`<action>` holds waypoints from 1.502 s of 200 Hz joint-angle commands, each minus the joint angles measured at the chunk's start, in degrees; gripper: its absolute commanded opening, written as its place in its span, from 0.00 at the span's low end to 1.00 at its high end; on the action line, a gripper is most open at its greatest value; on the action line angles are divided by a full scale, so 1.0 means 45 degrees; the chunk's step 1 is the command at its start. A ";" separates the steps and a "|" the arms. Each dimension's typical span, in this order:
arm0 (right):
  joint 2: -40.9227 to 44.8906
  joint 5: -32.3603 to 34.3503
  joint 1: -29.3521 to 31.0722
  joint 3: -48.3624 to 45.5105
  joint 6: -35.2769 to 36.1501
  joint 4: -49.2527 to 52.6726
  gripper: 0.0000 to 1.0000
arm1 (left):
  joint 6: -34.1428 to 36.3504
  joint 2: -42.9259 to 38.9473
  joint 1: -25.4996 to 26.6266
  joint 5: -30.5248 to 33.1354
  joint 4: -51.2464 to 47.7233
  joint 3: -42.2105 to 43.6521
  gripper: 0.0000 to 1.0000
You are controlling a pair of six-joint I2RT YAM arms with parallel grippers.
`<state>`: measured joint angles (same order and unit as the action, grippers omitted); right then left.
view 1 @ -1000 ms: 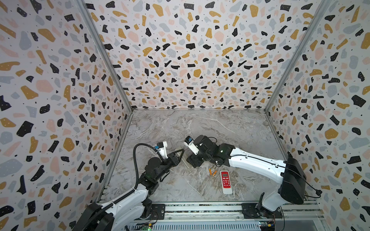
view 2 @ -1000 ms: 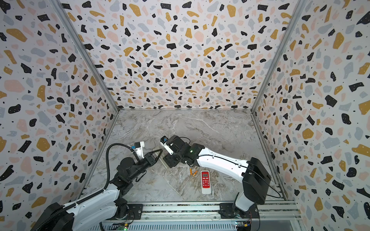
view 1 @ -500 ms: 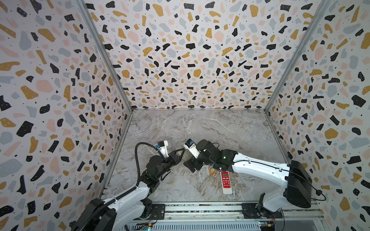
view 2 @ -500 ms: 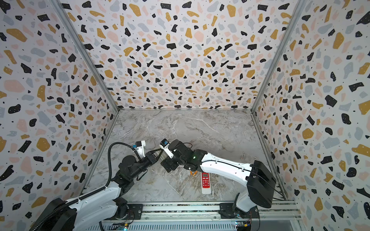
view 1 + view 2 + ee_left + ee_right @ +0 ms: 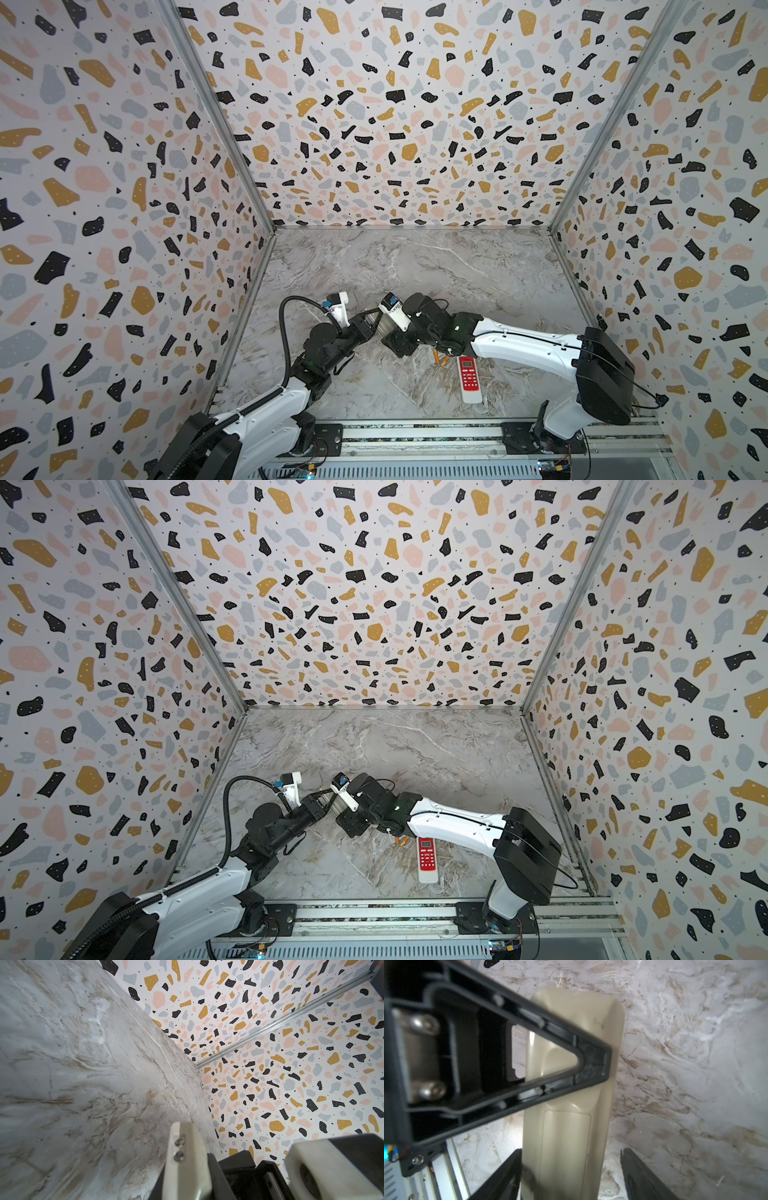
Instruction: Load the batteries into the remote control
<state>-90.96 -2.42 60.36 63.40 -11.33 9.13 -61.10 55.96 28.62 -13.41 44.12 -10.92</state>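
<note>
A cream remote control (image 5: 566,1136) is held in the air, its back and battery cover showing in the right wrist view. My left gripper (image 5: 376,319) is shut on it, one black triangular finger (image 5: 593,1064) lying across its upper part. My right gripper (image 5: 571,1178) is open around the remote's lower end. One finger (image 5: 502,1176) touches its side, while the other finger (image 5: 639,1176) stands apart. In both top views the two grippers meet mid-table around the remote (image 5: 337,806). Two orange batteries (image 5: 439,358) lie on the table under the right arm.
A second, white remote with a red face (image 5: 469,378) lies face up near the front edge, beside the batteries (image 5: 400,840). Speckled walls enclose the marble table (image 5: 415,266) on three sides. The arm bases sit on the front rail (image 5: 415,432).
The right arm has stretched out lower and brought its gripper a little forward along the held remote. Its jaws stayed open and are now starting to close around it. The left arm has stayed still.
</note>
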 commanded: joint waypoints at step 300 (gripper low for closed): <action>0.5700 -1.2039 -0.3374 -0.5149 -0.2275 -1.0347 0.14 | 0.3298 -0.1396 0.2413 -0.5984 0.2475 -0.3545 0.79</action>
<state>-67.24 -53.25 45.58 39.51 -18.98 -31.11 -49.15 49.60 37.82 -37.74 54.72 -24.60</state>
